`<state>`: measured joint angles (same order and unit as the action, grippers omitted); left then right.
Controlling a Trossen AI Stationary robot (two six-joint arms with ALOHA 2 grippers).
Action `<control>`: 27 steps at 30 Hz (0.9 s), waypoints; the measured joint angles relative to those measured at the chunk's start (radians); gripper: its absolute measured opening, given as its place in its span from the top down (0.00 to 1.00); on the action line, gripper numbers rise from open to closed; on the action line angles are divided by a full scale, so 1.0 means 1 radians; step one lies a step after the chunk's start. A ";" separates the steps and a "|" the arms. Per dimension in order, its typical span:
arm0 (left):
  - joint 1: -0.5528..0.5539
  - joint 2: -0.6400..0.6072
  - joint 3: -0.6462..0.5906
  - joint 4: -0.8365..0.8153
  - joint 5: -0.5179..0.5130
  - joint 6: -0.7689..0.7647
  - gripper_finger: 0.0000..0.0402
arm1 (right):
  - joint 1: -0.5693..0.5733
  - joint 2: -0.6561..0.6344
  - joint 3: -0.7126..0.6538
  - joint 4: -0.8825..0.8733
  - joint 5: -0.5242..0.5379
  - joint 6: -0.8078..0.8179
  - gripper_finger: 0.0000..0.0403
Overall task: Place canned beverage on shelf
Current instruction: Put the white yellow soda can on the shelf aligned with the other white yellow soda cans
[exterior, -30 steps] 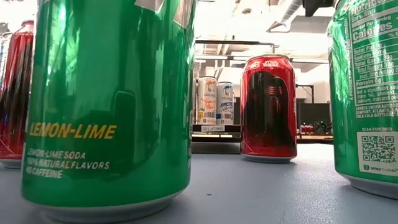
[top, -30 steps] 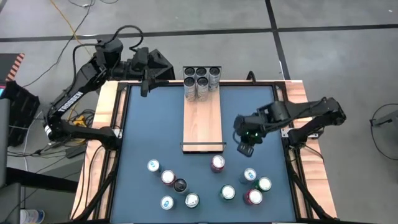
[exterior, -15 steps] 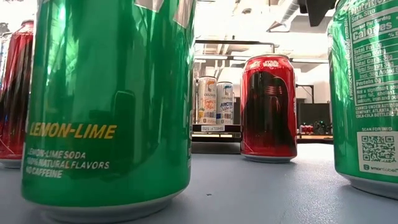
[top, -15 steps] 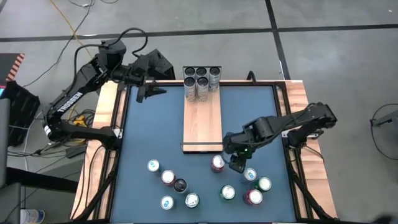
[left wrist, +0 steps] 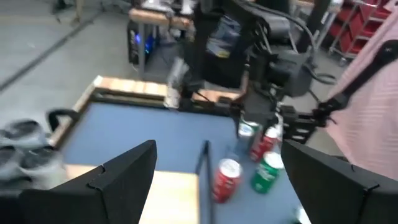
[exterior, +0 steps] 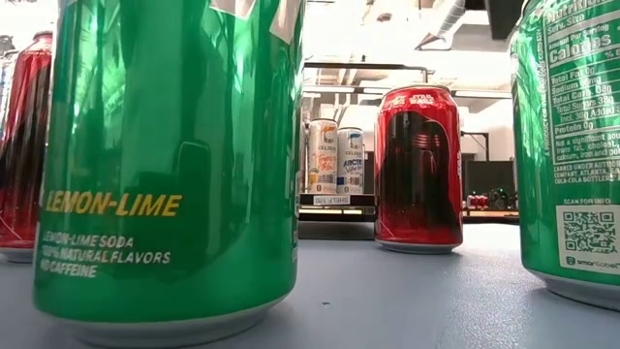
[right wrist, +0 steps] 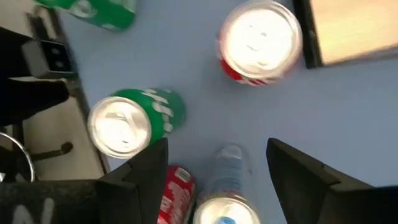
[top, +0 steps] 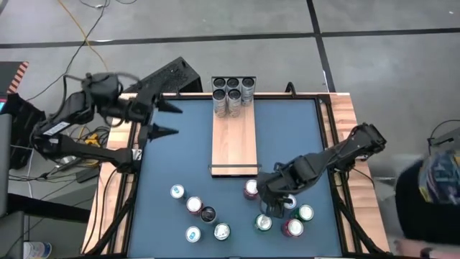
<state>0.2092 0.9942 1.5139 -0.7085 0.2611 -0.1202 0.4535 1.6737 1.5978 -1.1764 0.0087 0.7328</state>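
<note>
The shelf (top: 233, 140), a pale wood plank, lies on the blue table with several grey-topped cans (top: 233, 92) standing at its far end. More cans stand loose near the front edge, among them a red one (top: 251, 188) just off the shelf's near end and a green one (right wrist: 124, 124). My right gripper (top: 268, 207) hovers open over this group; in its wrist view a blue-and-white can (right wrist: 225, 202) shows between and beyond its fingers (right wrist: 217, 144). My left gripper (top: 164, 119) stands open over the table's far left, holding nothing.
Cans crowd round the right gripper: red (right wrist: 261, 40), green (top: 264, 222), another red (top: 291, 227). More stand at the near left (top: 194, 205). A person (top: 431, 191) is at the table's right side. Black wire rail (top: 234, 168) crosses the shelf's near end.
My right gripper has travelled from beside the shelf's near end toward the near edge and a little left, ending over the loose cans. My left arm has drawn back toward the table's left, its gripper moving away from the shelf's far end. A person has come into view at the right.
</note>
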 joint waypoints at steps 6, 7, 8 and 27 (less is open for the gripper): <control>-0.262 0.009 0.000 -0.081 -0.261 -0.080 0.17 | 0.064 0.014 0.002 0.013 0.097 0.054 0.36; -0.302 0.018 0.000 -0.088 -0.304 -0.085 0.17 | 0.073 0.018 0.001 0.009 0.113 0.068 0.36; -0.337 0.031 0.000 -0.094 -0.342 -0.088 0.17 | 0.086 0.021 -0.001 0.008 0.126 0.080 0.36; -0.648 0.253 -0.016 -0.015 -0.460 -0.090 0.17 | 0.127 0.133 0.001 0.227 0.174 0.082 0.36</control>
<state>-0.4389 1.2472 1.4981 -0.7236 -0.1989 -0.2101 0.5804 1.8072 1.5984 -0.9499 0.1825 0.8145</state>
